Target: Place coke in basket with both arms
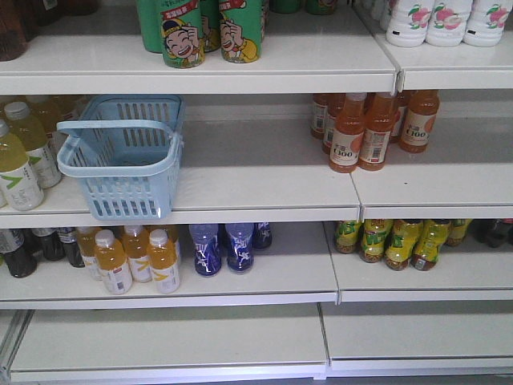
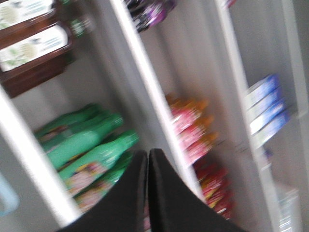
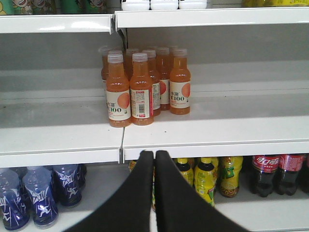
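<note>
Left gripper and right gripper are pinched together, empty, nothing grabbed yet; coke sits one shelf below-right of orange bottles, basket waits left of them, mouth up for loading.

The basket is light blue plastic, smooth with a dull sheen. The shelves look like white painted metal, smooth and faintly glossy. The orange bottles are clear glossy plastic with shiny printed labels. The left end effector and right end effector are smooth matt black.
</note>
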You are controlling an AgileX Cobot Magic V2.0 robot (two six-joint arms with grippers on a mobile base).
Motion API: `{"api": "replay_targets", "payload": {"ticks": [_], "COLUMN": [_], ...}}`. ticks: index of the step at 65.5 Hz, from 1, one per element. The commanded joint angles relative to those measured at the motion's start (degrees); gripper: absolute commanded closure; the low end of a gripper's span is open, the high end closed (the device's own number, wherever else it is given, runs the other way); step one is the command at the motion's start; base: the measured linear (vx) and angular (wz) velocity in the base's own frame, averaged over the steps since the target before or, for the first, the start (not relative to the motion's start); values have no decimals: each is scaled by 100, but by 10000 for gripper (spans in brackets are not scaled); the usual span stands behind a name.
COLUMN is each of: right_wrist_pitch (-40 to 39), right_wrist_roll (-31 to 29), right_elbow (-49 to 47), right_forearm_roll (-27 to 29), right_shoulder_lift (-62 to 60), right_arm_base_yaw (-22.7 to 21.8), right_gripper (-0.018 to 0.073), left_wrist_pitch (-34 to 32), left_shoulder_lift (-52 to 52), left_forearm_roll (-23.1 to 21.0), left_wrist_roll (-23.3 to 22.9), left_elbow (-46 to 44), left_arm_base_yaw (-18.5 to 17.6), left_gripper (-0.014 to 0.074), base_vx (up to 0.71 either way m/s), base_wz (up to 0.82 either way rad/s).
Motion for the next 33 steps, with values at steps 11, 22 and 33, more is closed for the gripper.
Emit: {"api": "replay_targets", "payload": {"ticks": [11,22,33], "right_wrist_pitch": [-437,-437,-437], "right_wrist_roll": [-11,-11,-11], "right_elbow": [86,86,86], "right_forearm_roll": [-65,-65,-65], "right_shoulder_lift": [-105,-105,-105], "right_arm_base_yaw": [-37,-37,-37], "right_gripper": [564,564,564], "left_wrist_pitch": [-1140,-469,160], "left_shoulder_lift": [-97,452,1741], "left_forearm_roll": [-62,217,234], "left_wrist_roll": [-874,99,224], "left_elbow": [-811,-2119,-2984], "left_arm_base_yaw": [-24,-24,-24], "left_gripper": [603,603,602], "base_vx": [0,0,0], "base_wz": [0,0,0]}}
